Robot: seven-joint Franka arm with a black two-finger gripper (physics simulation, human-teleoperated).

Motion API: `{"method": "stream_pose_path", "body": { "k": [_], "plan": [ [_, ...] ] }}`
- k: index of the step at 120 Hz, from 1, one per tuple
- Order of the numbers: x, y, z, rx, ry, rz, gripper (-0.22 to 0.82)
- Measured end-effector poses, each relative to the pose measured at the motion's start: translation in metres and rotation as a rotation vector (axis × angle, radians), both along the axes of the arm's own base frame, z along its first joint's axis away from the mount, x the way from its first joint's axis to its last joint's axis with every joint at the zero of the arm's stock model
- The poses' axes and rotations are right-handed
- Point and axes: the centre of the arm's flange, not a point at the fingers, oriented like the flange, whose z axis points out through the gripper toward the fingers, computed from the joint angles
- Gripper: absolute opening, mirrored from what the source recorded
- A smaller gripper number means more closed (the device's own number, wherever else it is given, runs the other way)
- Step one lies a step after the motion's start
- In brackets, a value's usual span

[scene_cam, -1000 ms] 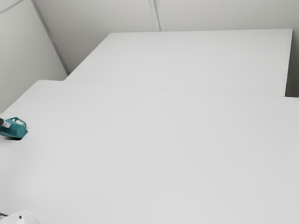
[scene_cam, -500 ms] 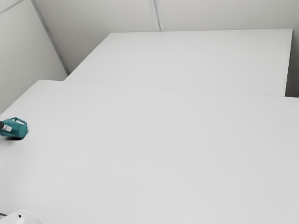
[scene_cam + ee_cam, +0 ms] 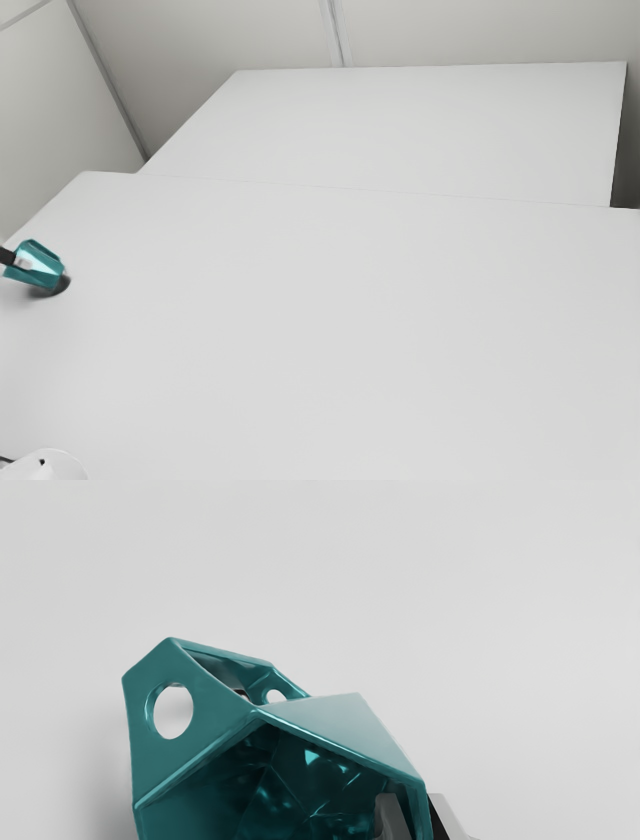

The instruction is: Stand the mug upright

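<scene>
The teal faceted mug [image 3: 38, 266] is at the exterior view's left edge, tilted, its far end low over a dark shadow on the white table [image 3: 330, 320]. Whether it touches the table I cannot tell. The gripper [image 3: 8, 256] reaches it from the exterior view's left edge. In the wrist view the mug [image 3: 200, 770] shows its open mouth and its handle side with a round hole. The gripper [image 3: 414, 807] is shut on the mug's wall by the rim, one finger inside the mouth and the other outside. The lower part of the mug is out of frame.
A white rounded object [image 3: 60, 468] with a small black mark stands at the exterior view's bottom left corner. A second white surface [image 3: 400, 130] adjoins the table's far side, with pale wall panels [image 3: 230, 30] behind.
The mug, lying nearly level before, has tipped with the gripper: its far end points lower and slightly toward the exterior view's right, its gripped end is higher.
</scene>
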Motion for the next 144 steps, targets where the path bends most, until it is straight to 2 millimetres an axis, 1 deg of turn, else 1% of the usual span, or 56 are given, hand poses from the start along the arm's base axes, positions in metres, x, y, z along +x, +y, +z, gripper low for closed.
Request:
{"method": "stream_pose_path", "body": {
  "k": [27,39,56,62,67,76,85,103,109,115,122,144],
  "plan": [
    [0.002,-0.004,0.004,-0.008,-0.018,-0.025,-0.15],
    [0.003,-0.006,0.009,-0.005,-0.026,-0.034,-0.15],
    [0.005,-0.008,0.024,0.019,-0.034,-0.045,-0.16],
    [0.005,-0.009,0.025,0.022,-0.033,-0.048,-0.16],
    [0.005,-0.011,0.026,0.026,-0.032,-0.05,-0.16],
    [0.007,-0.017,0.035,0.039,-0.03,-0.054,-0.17],
    [0.02,-0.043,0.047,0.066,-0.009,-0.083,-0.17],
    [0.035,-0.099,0.067,0.137,0.023,-0.112,-0.17],
    [0.037,-0.118,0.073,0.165,0.032,-0.118,-0.17],
    [0.04,-0.143,0.078,0.199,0.049,-0.136,-0.17],
    [0.043,-0.168,0.082,0.239,0.066,-0.149,-0.17],
    [0.047,-0.239,0.091,0.337,0.102,-0.153,-0.17]
  ]
}}
